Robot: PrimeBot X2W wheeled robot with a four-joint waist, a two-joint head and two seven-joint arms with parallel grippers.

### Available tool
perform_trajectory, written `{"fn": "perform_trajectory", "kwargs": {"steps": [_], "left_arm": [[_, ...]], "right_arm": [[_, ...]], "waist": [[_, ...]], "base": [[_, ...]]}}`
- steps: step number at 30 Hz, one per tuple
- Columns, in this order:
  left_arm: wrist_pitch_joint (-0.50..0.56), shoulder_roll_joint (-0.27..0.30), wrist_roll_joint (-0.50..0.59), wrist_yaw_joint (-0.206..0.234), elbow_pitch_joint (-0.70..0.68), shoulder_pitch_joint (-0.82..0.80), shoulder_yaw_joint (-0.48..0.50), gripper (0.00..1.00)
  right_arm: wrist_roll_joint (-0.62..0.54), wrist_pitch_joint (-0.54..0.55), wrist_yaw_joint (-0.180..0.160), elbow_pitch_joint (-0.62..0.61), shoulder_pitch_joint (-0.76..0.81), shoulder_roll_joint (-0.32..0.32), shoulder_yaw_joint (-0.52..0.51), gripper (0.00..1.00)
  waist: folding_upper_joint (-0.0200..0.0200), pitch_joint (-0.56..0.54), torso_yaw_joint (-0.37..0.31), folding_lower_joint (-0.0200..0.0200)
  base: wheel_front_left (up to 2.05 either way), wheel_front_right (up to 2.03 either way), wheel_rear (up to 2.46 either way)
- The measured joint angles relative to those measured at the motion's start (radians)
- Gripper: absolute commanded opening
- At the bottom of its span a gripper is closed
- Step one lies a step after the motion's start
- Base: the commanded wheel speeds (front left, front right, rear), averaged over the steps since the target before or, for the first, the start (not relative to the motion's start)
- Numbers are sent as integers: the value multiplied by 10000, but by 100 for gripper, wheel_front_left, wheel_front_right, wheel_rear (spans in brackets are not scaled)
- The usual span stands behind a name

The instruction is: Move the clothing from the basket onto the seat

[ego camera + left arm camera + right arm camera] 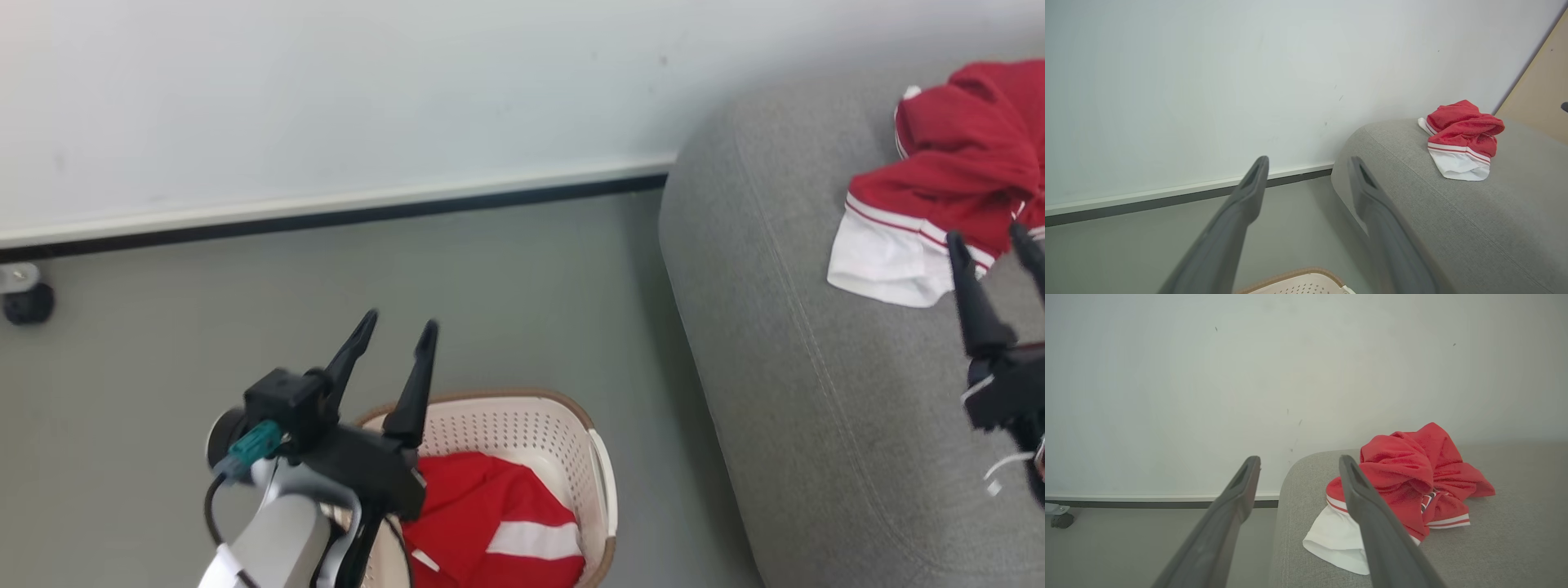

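- so, my left gripper [400, 320] hangs over the cream perforated plastic basket with brown rim [531, 431], jaws spread wide, holding nothing.
- a soft red garment with a white stripe [490, 506] lies inside that basket.
- my right gripper [985, 233] is wide and empty too, over the big grey woven sofa [784, 367].
- a crumpled red-and-white garment [955, 163] sits on the sofa, just past the right fingertips.

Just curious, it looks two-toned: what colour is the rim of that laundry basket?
The rim is brown, on a cream-white basket; the head view shows it best.

Pale wall [326, 98], grey floor [490, 286] — black caster [27, 302]
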Motion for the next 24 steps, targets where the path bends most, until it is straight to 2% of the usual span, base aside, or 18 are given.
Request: {"fn": "perform_trajectory", "kwargs": {"steps": [6,10,20,24], "left_arm": [[0,161,-132,314,-282,919,481,100],[0,336,-142,489,-476,1446,853,100],[0,405,-102,702,-1093,2504,1494,100],[-2,520,355,830,-1360,2819,1628,100]], "right_arm": [[102,0,-499,-1208,1675,522,-412,100],[102,0,-623,-1745,2313,1001,-426,100],[-619,0,-1158,-2911,3538,1331,-564,100],[-892,0,-1344,-3275,3829,1409,-683,100]], "waist": [[0,-664,451,0],[0,-1003,758,1],[0,-1604,1286,1],[0,-1680,1369,2]], "base": [[0,0,0],[0,0,0],[0,0,0],[0,0,0]]}}
